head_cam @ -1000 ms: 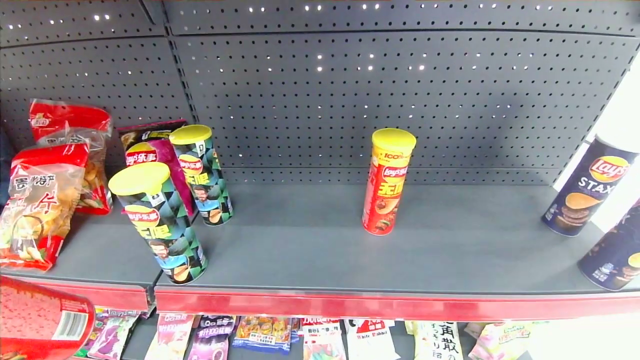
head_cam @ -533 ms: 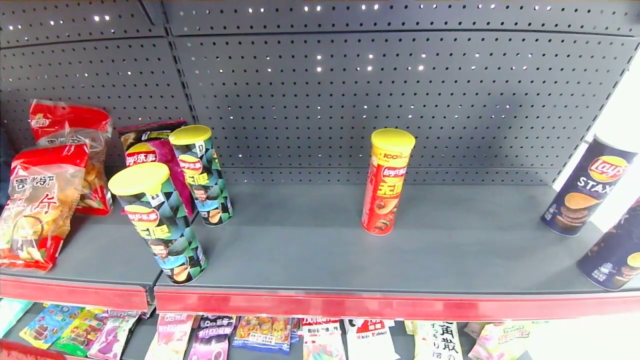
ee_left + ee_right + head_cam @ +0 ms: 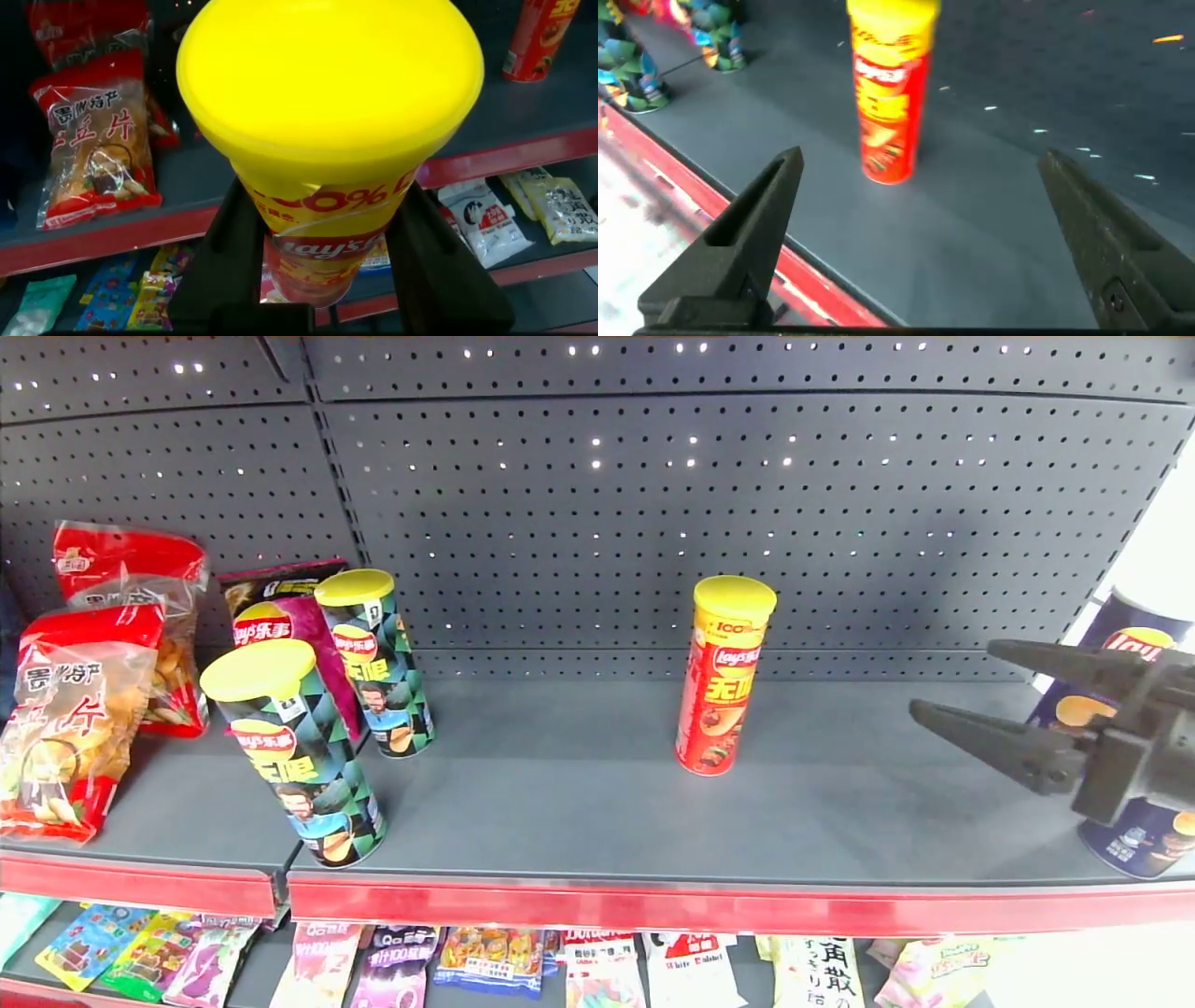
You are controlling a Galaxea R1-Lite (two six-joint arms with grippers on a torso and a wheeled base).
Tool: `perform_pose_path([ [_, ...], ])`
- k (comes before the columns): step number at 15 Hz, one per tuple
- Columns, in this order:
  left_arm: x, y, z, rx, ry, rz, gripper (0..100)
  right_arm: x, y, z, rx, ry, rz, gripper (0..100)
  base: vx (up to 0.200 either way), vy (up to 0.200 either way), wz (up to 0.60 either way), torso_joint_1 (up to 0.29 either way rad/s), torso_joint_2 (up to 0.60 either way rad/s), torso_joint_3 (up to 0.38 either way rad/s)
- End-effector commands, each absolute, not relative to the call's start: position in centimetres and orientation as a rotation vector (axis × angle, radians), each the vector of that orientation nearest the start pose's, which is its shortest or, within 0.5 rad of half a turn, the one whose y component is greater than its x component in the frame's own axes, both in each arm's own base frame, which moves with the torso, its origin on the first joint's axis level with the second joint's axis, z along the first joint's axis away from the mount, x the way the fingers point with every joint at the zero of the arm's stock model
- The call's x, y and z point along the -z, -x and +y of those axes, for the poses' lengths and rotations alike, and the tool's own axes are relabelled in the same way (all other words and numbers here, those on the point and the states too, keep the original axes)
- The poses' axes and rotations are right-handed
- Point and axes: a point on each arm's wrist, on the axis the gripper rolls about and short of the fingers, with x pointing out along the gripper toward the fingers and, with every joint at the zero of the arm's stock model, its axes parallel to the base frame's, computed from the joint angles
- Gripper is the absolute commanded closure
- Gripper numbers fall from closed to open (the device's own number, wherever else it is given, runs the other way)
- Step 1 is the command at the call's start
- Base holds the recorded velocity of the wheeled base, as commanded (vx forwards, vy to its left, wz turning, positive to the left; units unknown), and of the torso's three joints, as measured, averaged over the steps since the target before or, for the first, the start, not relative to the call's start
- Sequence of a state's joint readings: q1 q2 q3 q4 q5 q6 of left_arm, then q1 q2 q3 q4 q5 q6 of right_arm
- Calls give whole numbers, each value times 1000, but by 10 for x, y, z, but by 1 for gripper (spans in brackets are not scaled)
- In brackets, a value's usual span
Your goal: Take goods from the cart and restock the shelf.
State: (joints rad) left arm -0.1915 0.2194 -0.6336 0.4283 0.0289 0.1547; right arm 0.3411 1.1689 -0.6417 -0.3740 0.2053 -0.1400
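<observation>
Along the grey shelf [image 3: 597, 812], a standing red can [image 3: 724, 681] with a yellow lid is sitting upright near the middle, with bare board on both sides of it. Two green-patterned cans [image 3: 299, 756] are crowding the left part beside the snack bags [image 3: 70, 719]. Dark blue cans [image 3: 1144, 831] are occupying the far right end. Judging from that layout, the open stretch around the red one is probably where matching stock is meant to go.

The left gripper [image 3: 327, 233] is clamping the held can [image 3: 329, 93], another red one with a yellow lid. Its dark fingers [image 3: 229, 247] are pressing on opposite sides of the body below the lid. That grip is leaving the base free, so the can is sitting ready to be stood straight on the board. It is hanging out in front of the shelf's red front edge, toward the snack-bag end, and is not yet over the board.

The right gripper [image 3: 952, 679] is moving above the shelf's right end, just in front of the blue cans. Its jaws are spread wide with nothing between them, and they are pointing toward the standing red can. It is on its way toward that can.
</observation>
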Motion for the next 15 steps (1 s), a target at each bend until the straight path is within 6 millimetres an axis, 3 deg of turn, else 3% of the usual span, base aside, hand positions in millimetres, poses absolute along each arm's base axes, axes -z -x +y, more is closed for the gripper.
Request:
perform_pose_path([
  [1,-200,57,12,183,-153,17,100,-224,-200,83,-591,146,214,0,0,0,0,0,0,0],
  [12,-201,54,10,216,-157,29,100,-194,-251,112,-610,141,241,0,0,0,0,0,0,0],
  [15,-201,53,10,213,-157,31,100,-199,-269,120,-608,124,224,0,0,0,0,0,0,0],
])
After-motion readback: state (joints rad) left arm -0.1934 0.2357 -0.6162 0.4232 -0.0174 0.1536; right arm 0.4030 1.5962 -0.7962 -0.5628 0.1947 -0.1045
